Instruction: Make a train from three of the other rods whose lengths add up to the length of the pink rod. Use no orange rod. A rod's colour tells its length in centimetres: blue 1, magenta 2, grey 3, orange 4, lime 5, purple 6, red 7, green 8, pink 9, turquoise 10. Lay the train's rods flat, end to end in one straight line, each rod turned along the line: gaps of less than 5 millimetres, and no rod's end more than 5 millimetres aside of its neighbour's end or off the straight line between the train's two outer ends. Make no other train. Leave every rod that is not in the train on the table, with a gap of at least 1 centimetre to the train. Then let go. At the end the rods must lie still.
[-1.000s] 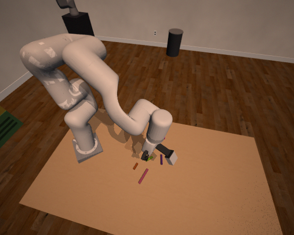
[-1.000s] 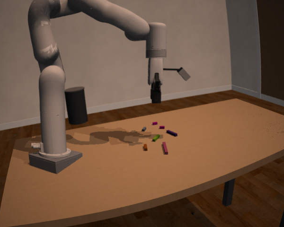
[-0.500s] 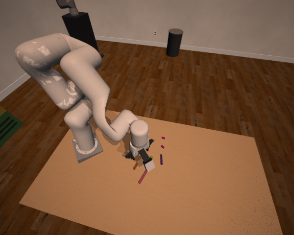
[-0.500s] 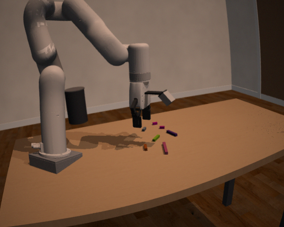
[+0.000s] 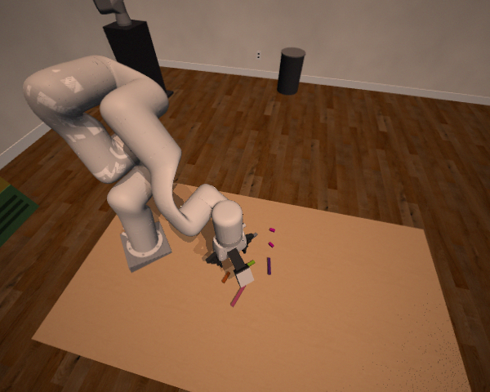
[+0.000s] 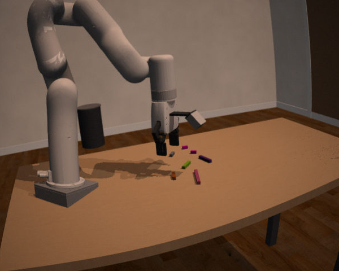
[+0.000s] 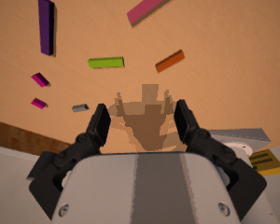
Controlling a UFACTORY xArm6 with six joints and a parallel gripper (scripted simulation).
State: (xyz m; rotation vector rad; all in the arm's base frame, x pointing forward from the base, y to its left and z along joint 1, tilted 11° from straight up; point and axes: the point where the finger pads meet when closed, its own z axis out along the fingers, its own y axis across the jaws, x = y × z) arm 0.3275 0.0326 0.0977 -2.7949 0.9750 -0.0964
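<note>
My gripper (image 6: 167, 149) (image 7: 141, 109) is open and empty above the table. A grey rod (image 6: 172, 153) (image 7: 80, 107) lies left of the fingers in the wrist view. A lime rod (image 5: 251, 263) (image 6: 186, 164) (image 7: 106, 62), a purple rod (image 5: 269, 266) (image 6: 205, 158) (image 7: 47, 28) and the pink rod (image 5: 238, 296) (image 6: 196, 176) (image 7: 145, 10) lie flat and apart. One magenta rod (image 5: 271, 244) (image 6: 193, 152) (image 7: 40, 79) lies near the purple rod's end; another magenta rod (image 5: 272, 229) (image 6: 185, 147) (image 7: 38, 103) lies beyond it. No rods are joined end to end.
An orange rod (image 5: 225, 277) (image 6: 173, 175) (image 7: 170, 61) lies apart from the lime and pink rods. The arm's base (image 5: 148, 258) (image 6: 65, 193) stands on the table (image 5: 342, 316) (image 6: 129, 218) at the left. The gripper's shadow falls between the fingers in the wrist view.
</note>
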